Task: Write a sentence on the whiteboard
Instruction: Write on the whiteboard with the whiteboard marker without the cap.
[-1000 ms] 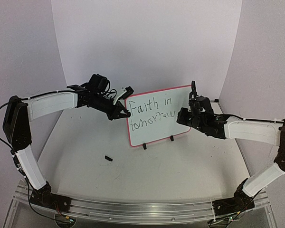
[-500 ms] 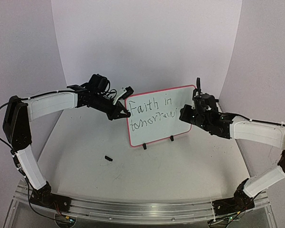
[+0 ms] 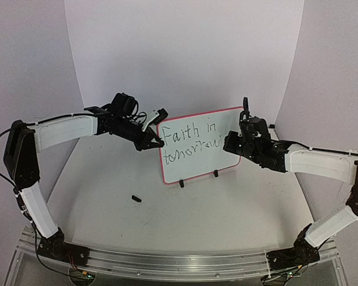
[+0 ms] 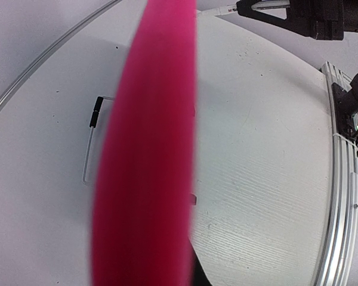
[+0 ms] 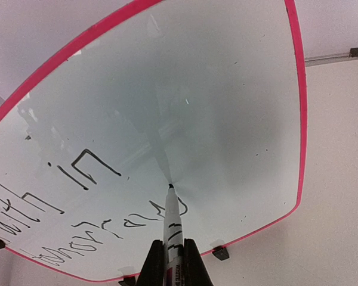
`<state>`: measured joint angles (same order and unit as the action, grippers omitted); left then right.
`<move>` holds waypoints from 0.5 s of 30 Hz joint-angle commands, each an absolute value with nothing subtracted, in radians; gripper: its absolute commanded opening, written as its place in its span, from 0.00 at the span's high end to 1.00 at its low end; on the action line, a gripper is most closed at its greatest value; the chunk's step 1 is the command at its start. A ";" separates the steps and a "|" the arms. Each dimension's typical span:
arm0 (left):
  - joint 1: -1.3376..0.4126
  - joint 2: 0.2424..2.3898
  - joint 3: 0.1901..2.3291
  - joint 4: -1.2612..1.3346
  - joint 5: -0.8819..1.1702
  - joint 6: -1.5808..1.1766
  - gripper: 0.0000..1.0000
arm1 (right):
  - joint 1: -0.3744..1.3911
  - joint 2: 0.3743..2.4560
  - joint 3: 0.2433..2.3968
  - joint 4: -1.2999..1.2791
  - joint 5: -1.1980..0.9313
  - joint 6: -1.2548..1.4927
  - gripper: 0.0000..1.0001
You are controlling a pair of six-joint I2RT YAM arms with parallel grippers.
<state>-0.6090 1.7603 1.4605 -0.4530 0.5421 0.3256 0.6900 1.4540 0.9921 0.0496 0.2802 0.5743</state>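
The whiteboard (image 3: 194, 164), red-pink framed, stands on two black feet at mid-table. The sentence (image 3: 190, 140) reads "Faith in" with "tomorrow" below it. My left gripper (image 3: 154, 142) is shut on the board's left edge. In the left wrist view the blurred pink frame (image 4: 149, 167) hides the fingers. My right gripper (image 3: 234, 143) is shut on a white marker (image 5: 172, 223). The marker's tip touches the board (image 5: 227, 107) at the top of the last written letter. The gripper's two black fingers (image 5: 153, 262) clamp the marker's barrel.
A small black marker cap (image 3: 136, 198) lies on the table left of and in front of the board. Curved white backdrop walls close in at the rear and sides. A metal rail (image 3: 179, 262) with both arm bases runs along the near edge.
My right gripper with the marker shifted slightly right, then back left, at the end of the second line. The left arm and the board have not moved.
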 commanded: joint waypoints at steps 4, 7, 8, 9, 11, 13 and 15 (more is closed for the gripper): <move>-0.617 1.769 1.453 -0.537 0.459 0.375 1.00 | 0.689 1.483 1.043 0.072 0.325 0.552 1.00; -0.617 1.769 1.453 -0.539 0.459 0.374 1.00 | 0.688 1.483 1.041 0.072 0.335 0.556 1.00; -0.617 1.769 1.453 -0.538 0.459 0.374 1.00 | 0.688 1.484 1.040 0.072 0.337 0.557 1.00; -0.617 1.769 1.453 -0.538 0.458 0.375 1.00 | 0.688 1.484 1.040 0.072 0.338 0.558 1.00; -0.617 1.769 1.453 -0.539 0.459 0.375 1.00 | 0.688 1.483 1.036 0.071 0.342 0.562 1.00; -0.618 1.769 1.453 -0.538 0.460 0.374 1.00 | 0.688 1.485 1.033 0.068 0.341 0.567 1.00; -0.616 1.769 1.453 -0.537 0.460 0.374 1.00 | 0.688 1.489 1.031 0.064 0.338 0.571 1.00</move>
